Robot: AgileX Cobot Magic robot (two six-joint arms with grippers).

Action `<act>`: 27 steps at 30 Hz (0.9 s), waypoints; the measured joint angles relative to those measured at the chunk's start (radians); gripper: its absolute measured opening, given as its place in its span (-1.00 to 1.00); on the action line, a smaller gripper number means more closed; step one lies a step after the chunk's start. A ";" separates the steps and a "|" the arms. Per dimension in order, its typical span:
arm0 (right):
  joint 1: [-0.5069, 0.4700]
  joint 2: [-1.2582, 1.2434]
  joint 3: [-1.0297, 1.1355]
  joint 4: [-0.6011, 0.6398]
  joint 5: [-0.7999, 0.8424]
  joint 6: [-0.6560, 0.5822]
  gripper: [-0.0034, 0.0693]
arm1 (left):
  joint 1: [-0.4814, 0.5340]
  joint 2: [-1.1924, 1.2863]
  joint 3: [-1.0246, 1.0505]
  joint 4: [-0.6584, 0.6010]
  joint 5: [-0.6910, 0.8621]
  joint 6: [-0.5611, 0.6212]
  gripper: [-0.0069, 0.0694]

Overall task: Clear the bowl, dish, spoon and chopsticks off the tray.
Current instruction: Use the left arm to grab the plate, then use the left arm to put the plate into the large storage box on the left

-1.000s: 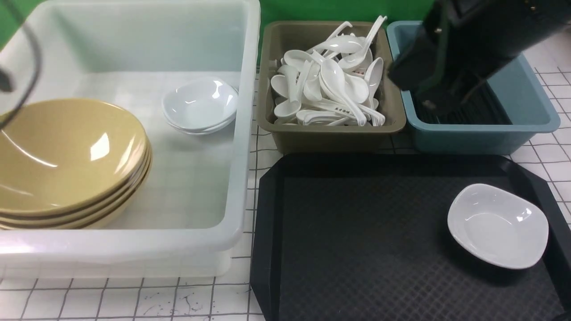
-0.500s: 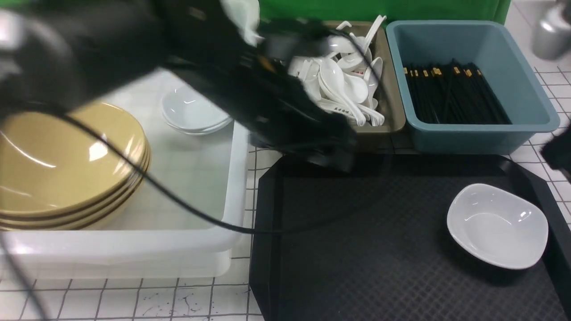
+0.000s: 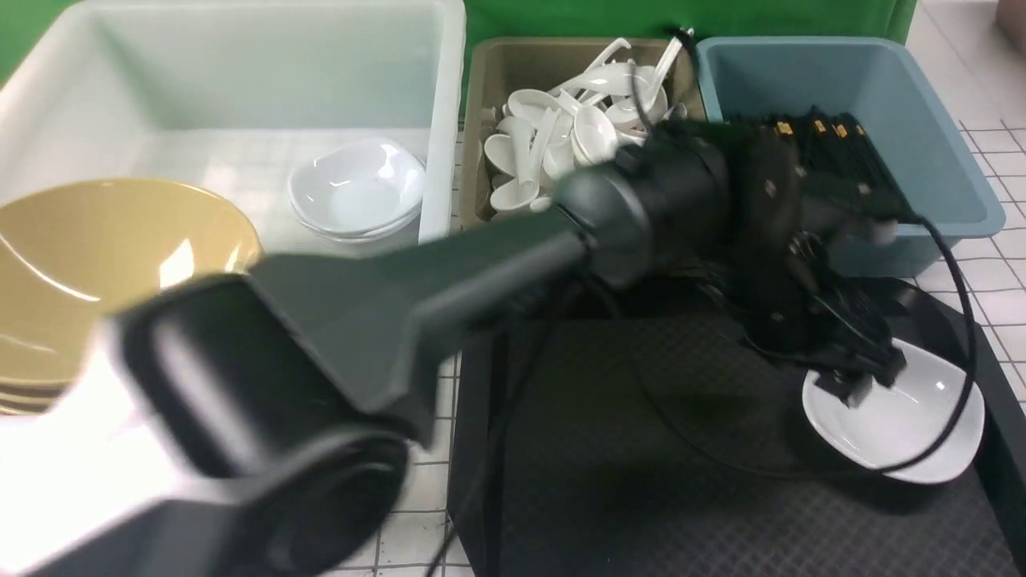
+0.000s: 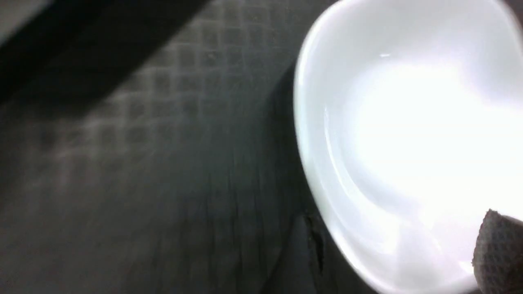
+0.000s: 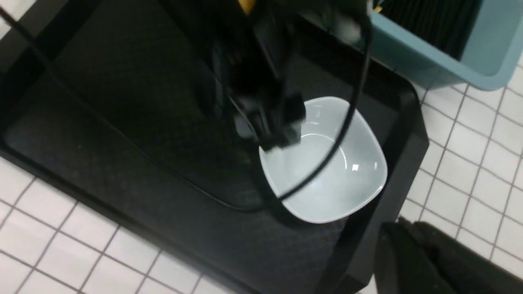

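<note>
The small white dish lies alone at the right end of the black tray. My left gripper is open and reaches across the tray to the dish's far-left rim. One finger pad hangs over the inside of the dish. The right wrist view shows the left gripper over the dish. My right gripper is shut and empty above the tiled table, just off the tray's right rim. No yellow bowl, spoon or chopsticks lie on the tray.
A white tub at the left holds a stack of yellow bowls and stacked white dishes. An olive bin holds several spoons. A blue bin holds chopsticks. The left arm lies across the tub's corner.
My left arm has swung from the tub across the tray to the dish. My right arm has left the blue bin and gone out of the front view.
</note>
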 joint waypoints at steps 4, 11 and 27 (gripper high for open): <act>0.000 -0.009 0.004 -0.006 0.000 -0.002 -0.77 | -0.012 0.104 -0.089 -0.006 -0.005 0.004 0.43; 0.000 -0.010 0.004 -0.007 0.000 -0.003 -0.77 | -0.018 0.149 -0.149 0.006 -0.017 -0.009 -0.06; 0.006 0.071 -0.135 0.142 -0.156 -0.110 -0.77 | 0.231 -0.184 -0.150 0.128 0.283 0.036 -0.81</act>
